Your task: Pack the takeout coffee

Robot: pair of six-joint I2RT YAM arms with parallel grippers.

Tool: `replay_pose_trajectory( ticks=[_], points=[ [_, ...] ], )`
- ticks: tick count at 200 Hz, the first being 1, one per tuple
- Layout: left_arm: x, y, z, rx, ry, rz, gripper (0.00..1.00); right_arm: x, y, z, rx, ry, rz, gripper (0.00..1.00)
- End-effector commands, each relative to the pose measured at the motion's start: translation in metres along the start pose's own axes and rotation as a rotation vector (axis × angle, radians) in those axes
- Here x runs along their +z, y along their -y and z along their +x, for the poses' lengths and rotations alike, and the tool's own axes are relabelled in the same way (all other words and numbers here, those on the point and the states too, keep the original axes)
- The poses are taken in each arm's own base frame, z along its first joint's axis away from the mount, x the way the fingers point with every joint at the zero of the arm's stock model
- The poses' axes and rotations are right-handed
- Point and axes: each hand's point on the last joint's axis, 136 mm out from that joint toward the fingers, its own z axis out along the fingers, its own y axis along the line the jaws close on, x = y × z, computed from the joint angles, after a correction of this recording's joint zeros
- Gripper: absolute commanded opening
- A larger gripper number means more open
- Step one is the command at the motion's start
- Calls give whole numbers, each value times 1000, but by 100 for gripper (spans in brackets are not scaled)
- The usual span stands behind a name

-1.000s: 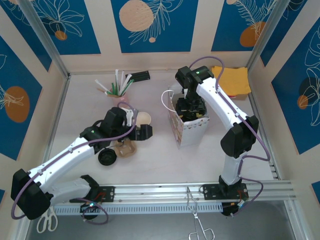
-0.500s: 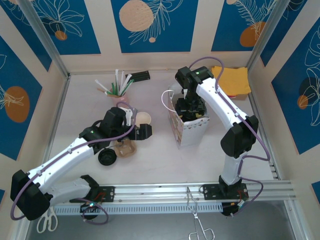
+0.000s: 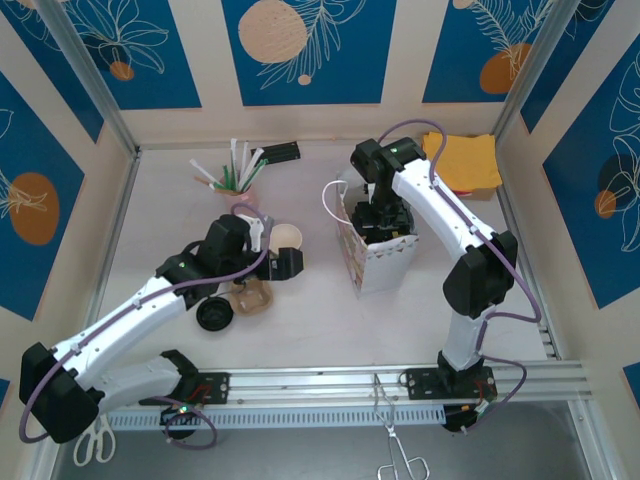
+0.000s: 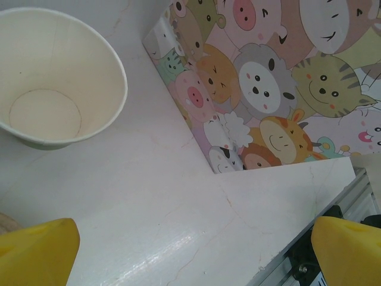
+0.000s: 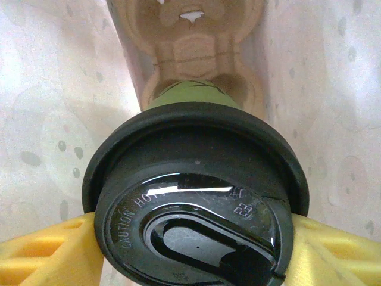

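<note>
My right gripper (image 5: 193, 253) is shut on a takeout coffee (image 5: 196, 205), a green cup under a black lid, with a yellow finger on each side of the lid. It hangs inside the cartoon-animal paper bag (image 3: 385, 262), above a brown cardboard cup carrier (image 5: 190, 47) at the bag's bottom. From above, the right gripper (image 3: 380, 215) reaches into the bag's open top. My left gripper (image 4: 193, 256) stands open above bare table, nothing between its fingers. An empty paper cup (image 4: 53, 89) lies up and left of it, and the bag's printed side (image 4: 268, 89) is to its right.
A black lid (image 3: 214, 315) and a brown cardboard piece (image 3: 250, 297) lie under the left arm. A cup of straws (image 3: 243, 178) stands at the back left, a yellow cloth (image 3: 462, 160) at the back right. Tongs (image 3: 395, 440) and scissors (image 3: 95, 440) rest by the front rail.
</note>
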Motion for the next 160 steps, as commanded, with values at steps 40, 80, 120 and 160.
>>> replay_pose_trajectory(
  ticks=[40,80,120,160],
  points=[
    [-8,6,1,-1,10,15,100,-6,-2,8,-5,8,-31,69],
    [-9,5,3,-5,9,14,100,-4,-1,10,0,2,-32,69],
    [-8,4,4,-7,7,13,100,-3,2,13,3,1,-28,69],
    [-8,4,4,-7,7,17,100,-3,2,15,4,1,-33,69]
  ],
)
